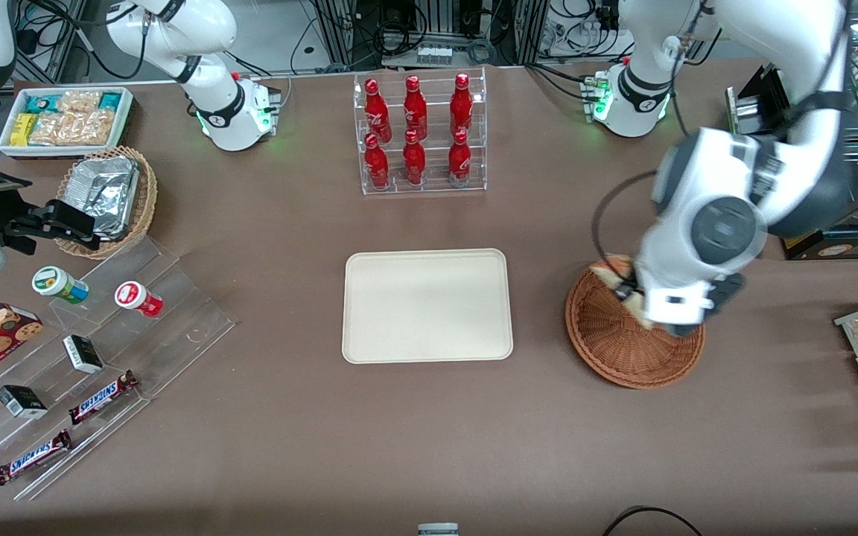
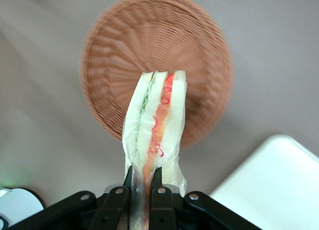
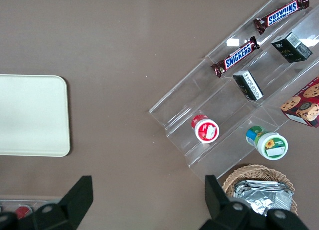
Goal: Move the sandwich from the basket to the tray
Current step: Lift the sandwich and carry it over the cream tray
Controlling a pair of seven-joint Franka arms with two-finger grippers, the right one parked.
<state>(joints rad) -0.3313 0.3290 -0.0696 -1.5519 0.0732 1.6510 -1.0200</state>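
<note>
Currently, item one: sandwich (image 2: 155, 121), pinched at one end between the gripper (image 2: 143, 191) fingers and held above the basket (image 2: 124, 46), clear of its weave. Item two: tray (image 1: 427, 305), cream, bare, beside the basket toward the parked arm's end.

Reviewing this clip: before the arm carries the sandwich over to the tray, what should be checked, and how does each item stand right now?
1. Claw shut on the sandwich: ok, fingers pinch its wrapped end.
2. Sandwich lifted out of the basket: ok, it hangs above the basket.
3. Basket holds nothing else: ok in the wrist view.
4. Tray surface free: ok.
5. Path from basket to tray free of items: ok, bare table between them.
6. Grip firm enough for the carry: cannot tell.
</note>
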